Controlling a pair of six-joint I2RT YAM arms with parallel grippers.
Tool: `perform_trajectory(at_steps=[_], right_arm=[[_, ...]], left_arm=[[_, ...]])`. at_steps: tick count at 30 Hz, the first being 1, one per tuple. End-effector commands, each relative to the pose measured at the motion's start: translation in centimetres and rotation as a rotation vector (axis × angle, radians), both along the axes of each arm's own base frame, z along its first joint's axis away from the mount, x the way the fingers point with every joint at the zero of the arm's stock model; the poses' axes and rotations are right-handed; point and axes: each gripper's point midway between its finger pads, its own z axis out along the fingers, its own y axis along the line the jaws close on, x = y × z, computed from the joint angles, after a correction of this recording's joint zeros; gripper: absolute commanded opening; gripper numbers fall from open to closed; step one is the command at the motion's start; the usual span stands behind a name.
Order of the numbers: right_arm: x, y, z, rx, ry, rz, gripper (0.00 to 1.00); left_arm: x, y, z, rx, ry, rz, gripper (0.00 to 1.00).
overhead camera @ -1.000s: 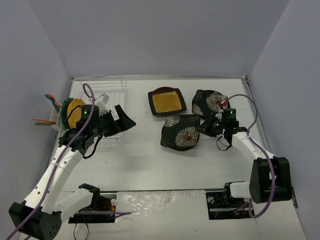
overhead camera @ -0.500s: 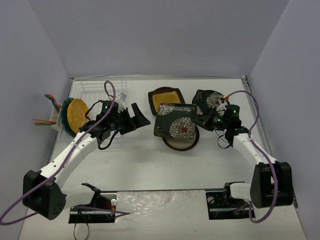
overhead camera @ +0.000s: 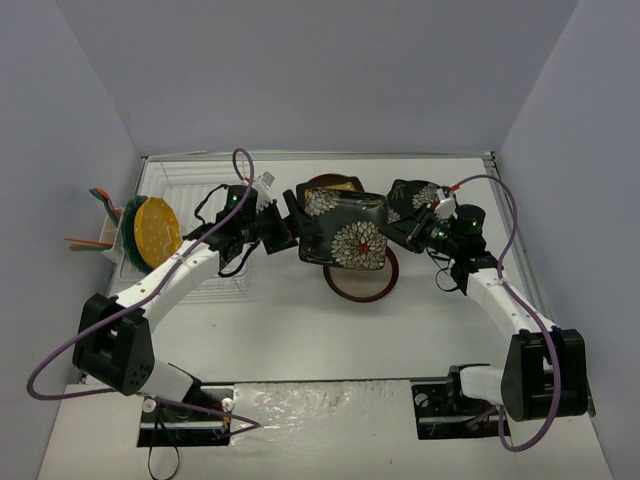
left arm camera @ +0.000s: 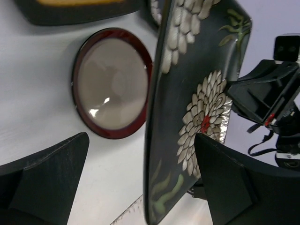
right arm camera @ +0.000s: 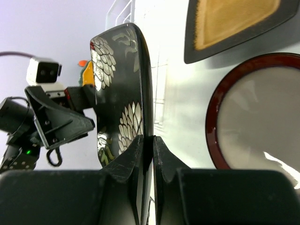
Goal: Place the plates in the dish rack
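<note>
My right gripper (overhead camera: 400,234) (right arm camera: 148,143) is shut on the edge of a black white-flowered plate (overhead camera: 345,230) (right arm camera: 119,89) and holds it on edge above the table. My left gripper (overhead camera: 298,226) (left arm camera: 140,187) is open, with its fingers on either side of that plate's (left arm camera: 187,112) left end, not closed on it. The red-rimmed plate (overhead camera: 362,282) (left arm camera: 111,89) (right arm camera: 262,122) lies flat below. The black square plate with a yellow centre (overhead camera: 335,184) (right arm camera: 234,23) is partly hidden behind. A second flowered plate (overhead camera: 415,198) lies at the right. The orange-yellow plate (overhead camera: 155,228) and the teal plate (overhead camera: 129,222) stand in the white wire dish rack (overhead camera: 205,190).
A small cup with orange and green utensils (overhead camera: 98,232) hangs on the rack's left side by the left wall. Grey walls close in the table on three sides. The purple cables (overhead camera: 240,165) loop above both arms.
My right gripper lifted the flowered plate off the red-rimmed plate and carried it left and up. My left arm swung right from the rack until its open fingers straddled the plate.
</note>
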Motion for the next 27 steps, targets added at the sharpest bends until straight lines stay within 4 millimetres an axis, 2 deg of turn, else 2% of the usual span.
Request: perform_trajectory(at_steps=[1, 2, 9, 14, 17, 19, 21, 24, 27], right_arm=[[-0.9, 1.5, 9.5, 0.107, -0.306, 0.110, 0.00], [-0.9, 1.5, 9.5, 0.108, -0.306, 0.110, 0.00], [-1.0, 1.5, 9.0, 0.115, -0.299, 0.117, 0.00], [-1.1, 1.6, 8.2, 0.109, -0.284, 0.125, 0.00], [-1.2, 1.6, 7.6, 0.088, -0.278, 0.128, 0.00], [-1.3, 1.5, 7.3, 0.064, -0.280, 0.129, 0.00], [-1.3, 1.3, 6.8, 0.040, -0.263, 0.126, 0.00], [-1.4, 1.1, 6.0, -0.007, -0.248, 0.131, 0.00], [-1.4, 0.9, 5.4, -0.069, -0.244, 0.135, 0.18]], left_arm=[[1.6, -2.8, 7.1, -0.180, -0.166, -0.062, 0.84], [1.7, -2.9, 7.2, -0.189, -0.168, -0.060, 0.83], [2.0, -3.5, 7.6, -0.222, -0.172, -0.069, 0.46], [1.9, -3.3, 7.9, -0.197, -0.192, -0.077, 0.34], [1.9, -3.0, 8.2, -0.169, -0.216, -0.075, 0.12], [1.9, -2.7, 8.2, -0.150, -0.230, -0.070, 0.04], [1.8, -2.5, 8.4, -0.133, -0.245, -0.071, 0.00], [1.6, -2.1, 9.0, -0.099, -0.283, -0.085, 0.00], [1.3, -1.3, 9.5, -0.039, -0.314, -0.090, 0.00]])
